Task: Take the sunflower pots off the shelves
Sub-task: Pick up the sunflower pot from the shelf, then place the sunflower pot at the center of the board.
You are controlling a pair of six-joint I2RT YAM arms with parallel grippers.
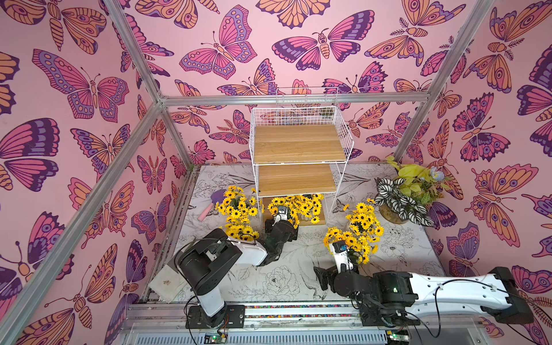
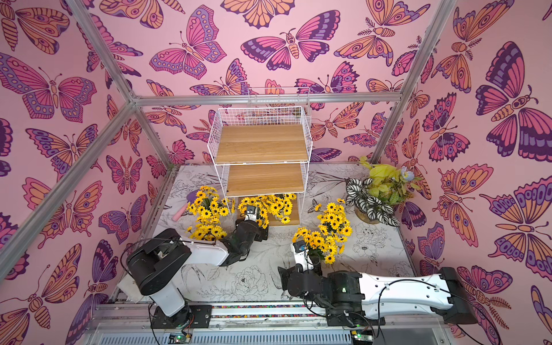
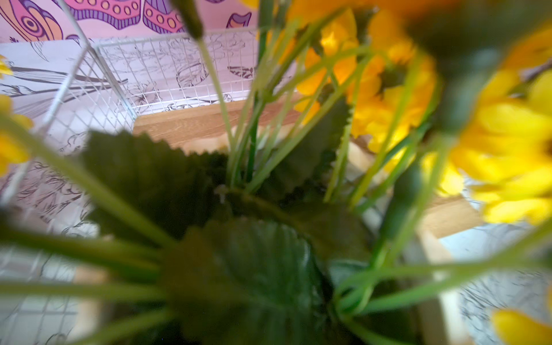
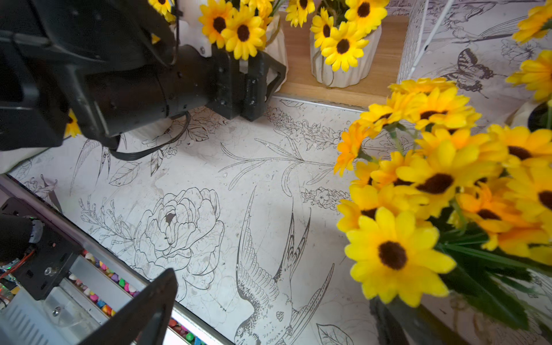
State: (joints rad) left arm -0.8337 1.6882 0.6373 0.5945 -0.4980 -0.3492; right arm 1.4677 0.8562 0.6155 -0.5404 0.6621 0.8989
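Observation:
The shelves point(image 1: 298, 143) stand at the back, with the top and middle boards bare. Two sunflower pots sit on the bottom board point(image 4: 385, 65). My left gripper point(image 1: 282, 219) reaches in at the left pot point(image 4: 277, 47), one finger on each side of it. Leaves and stems fill the left wrist view and hide the jaws. The other pot point(image 4: 343, 71) stands free beside it. Two pots point(image 1: 236, 206) point(image 1: 242, 231) are on the table to the left of the shelves, and two more point(image 1: 363, 218) point(image 1: 346, 242) to the right. My right gripper point(image 4: 268, 328) is open wide, low beside the nearest right pot point(image 4: 433, 185).
A plant with striped and lime leaves point(image 1: 400, 203) sits at the back right corner. A purple and pink tool point(image 1: 213, 203) lies by the left wall. A white block point(image 1: 167, 280) rests at the front left. The metal rail point(image 1: 298, 310) runs along the front edge.

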